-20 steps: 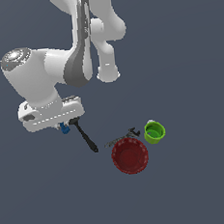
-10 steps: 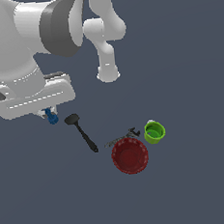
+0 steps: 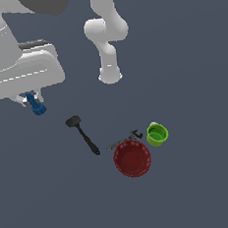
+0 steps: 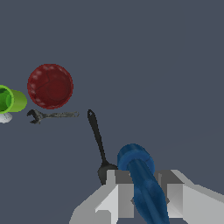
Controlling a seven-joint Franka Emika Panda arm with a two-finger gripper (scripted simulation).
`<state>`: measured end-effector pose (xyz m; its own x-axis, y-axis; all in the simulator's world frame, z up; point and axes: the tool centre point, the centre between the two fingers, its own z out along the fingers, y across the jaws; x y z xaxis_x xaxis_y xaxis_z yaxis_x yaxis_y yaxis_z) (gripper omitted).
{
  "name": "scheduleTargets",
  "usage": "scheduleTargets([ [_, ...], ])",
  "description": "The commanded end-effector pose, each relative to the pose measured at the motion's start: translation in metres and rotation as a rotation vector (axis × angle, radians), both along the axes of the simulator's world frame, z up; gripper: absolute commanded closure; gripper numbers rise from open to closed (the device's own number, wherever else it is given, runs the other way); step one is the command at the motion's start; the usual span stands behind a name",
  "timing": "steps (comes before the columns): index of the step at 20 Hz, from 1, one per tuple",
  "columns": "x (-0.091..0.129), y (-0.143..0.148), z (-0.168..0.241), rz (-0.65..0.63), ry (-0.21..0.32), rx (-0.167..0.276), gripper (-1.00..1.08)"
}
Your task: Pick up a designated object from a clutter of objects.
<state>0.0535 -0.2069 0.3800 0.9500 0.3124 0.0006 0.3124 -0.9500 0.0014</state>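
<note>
The designated object, a small bright-blue stubby piece, hangs high above the floor at the exterior view's left, held under the big white arm. My gripper is shut on it. In the wrist view the blue piece runs between the two grey fingers, its rounded end sticking out past them. The rest of the clutter lies far below: a black spatula, a dark red ribbed bowl, a lime green cup and a thin dark wrench.
The white arm base stands behind the clutter. In the wrist view the spatula, bowl, wrench and cup are all small and well below the hand.
The arm has kept rising toward the camera and to the exterior view's left, carrying the blue piece higher off the floor. The spatula, bowl, cup and wrench have stayed put.
</note>
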Motion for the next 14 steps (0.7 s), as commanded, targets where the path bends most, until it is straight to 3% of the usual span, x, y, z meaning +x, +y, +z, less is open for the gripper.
scheduleTargets([
  [1,0.003,0.0,0.014,0.0,0.001,0.001,1.08],
  [14,0.011,-0.001,0.041,0.0,0.001,0.001,1.08],
])
